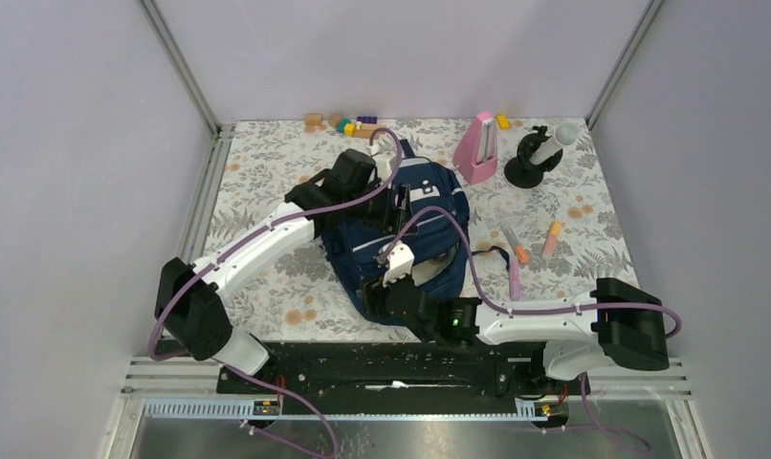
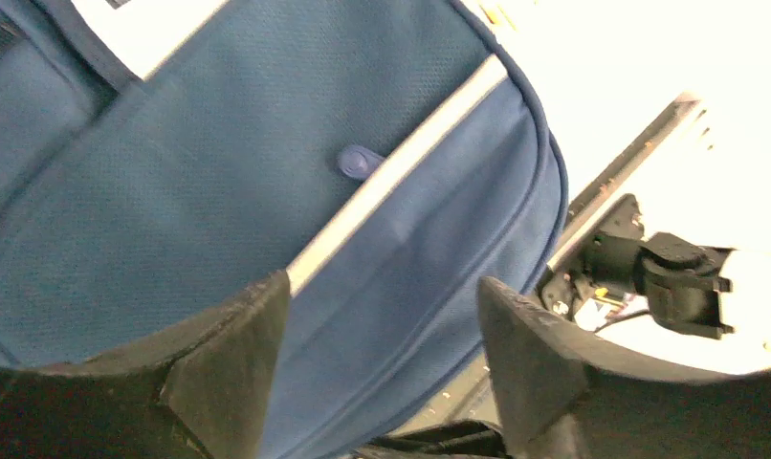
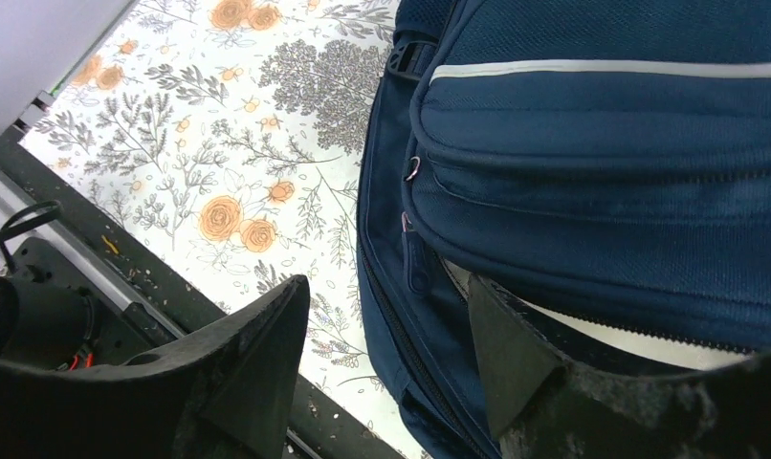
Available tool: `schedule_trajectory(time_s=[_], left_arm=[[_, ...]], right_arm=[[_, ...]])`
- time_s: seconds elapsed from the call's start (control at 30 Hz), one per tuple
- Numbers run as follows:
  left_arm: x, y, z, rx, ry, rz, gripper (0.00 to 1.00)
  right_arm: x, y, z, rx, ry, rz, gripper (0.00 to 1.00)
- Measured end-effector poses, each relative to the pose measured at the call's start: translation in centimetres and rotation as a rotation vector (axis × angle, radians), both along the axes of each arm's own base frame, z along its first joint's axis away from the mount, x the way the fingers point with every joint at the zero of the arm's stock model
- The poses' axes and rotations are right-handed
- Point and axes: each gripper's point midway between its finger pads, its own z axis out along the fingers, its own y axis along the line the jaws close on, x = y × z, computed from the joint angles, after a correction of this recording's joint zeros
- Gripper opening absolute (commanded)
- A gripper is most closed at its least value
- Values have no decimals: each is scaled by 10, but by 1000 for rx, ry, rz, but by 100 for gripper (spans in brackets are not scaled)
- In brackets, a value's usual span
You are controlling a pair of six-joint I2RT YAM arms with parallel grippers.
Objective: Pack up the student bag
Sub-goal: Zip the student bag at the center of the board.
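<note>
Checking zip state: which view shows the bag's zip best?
Right wrist: zip pull and gaping zip close up. Top external: whole bag, zip too small. Left wrist: only fabric and stripe.

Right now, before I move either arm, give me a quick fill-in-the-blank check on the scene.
1. The left gripper hangs over the bag with its jaws ___.
2. The right gripper, at the bag's near end, holds ___.
3. In the top view, the pens lie to the ___ of the bag.
Missing words: open; nothing; right.
</note>
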Motion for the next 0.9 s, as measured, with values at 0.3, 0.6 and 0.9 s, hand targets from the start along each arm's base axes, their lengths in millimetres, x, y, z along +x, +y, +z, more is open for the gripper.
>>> schedule_trajectory(time_s=[0.3,0.6,0.9], left_arm=[[32,57,2,6,-49,184,95],[59,122,37,-23,-160,375,97],[64,132,39,-24,-164,405,97]], right_arm=[[0,7,-13,-81,20,-13,60],[1,15,-20,-186,30,-1,59],[1,16,-40,-357,27,20,53]])
